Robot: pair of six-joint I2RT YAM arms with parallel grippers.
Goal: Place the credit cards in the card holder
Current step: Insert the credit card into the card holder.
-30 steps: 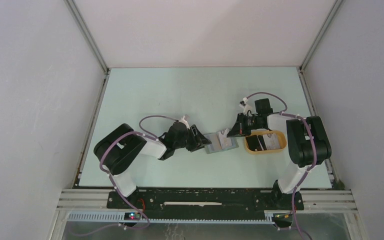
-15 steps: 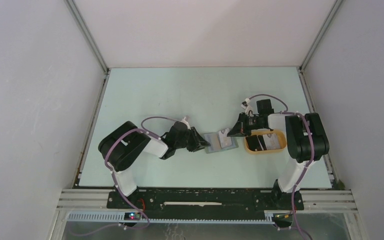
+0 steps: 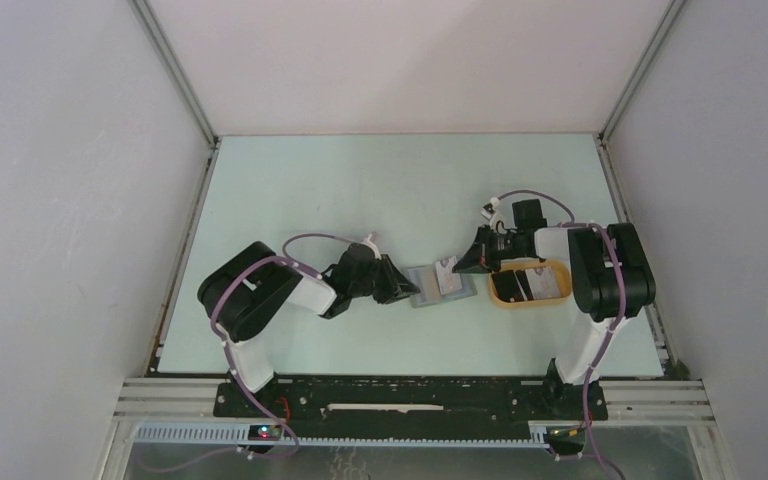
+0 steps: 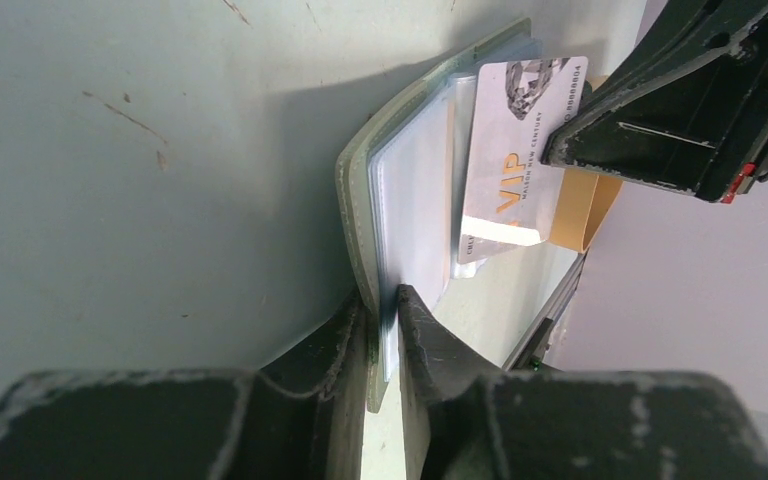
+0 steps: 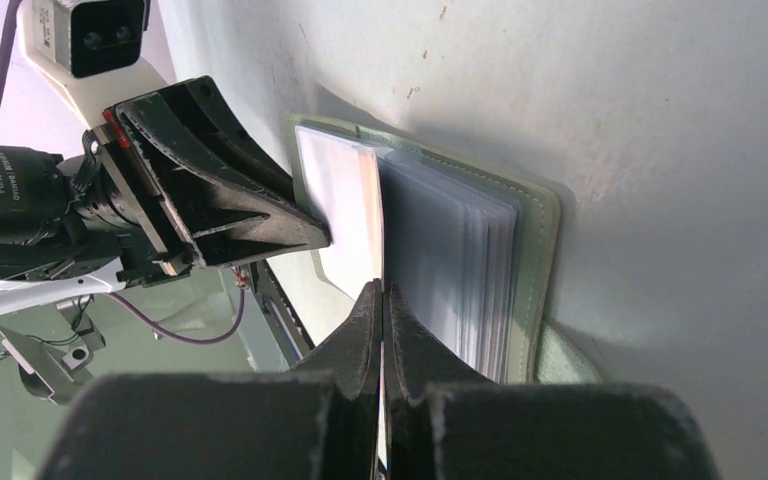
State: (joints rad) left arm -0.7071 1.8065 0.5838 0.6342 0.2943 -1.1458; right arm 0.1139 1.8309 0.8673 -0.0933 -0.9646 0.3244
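Right jaws hide one edge of the pale card [image 5: 340, 200].

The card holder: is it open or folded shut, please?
Open: the card holder lies spread, inner sleeves exposed; the left gripper pinches its edge, the right gripper holds a VIP card at them.

The left arm [image 3: 252, 300] and right arm [image 3: 610, 278] share black joint housings, white link shells, looping purple cables [image 3: 310, 236] and scuffed matte-black jaws.
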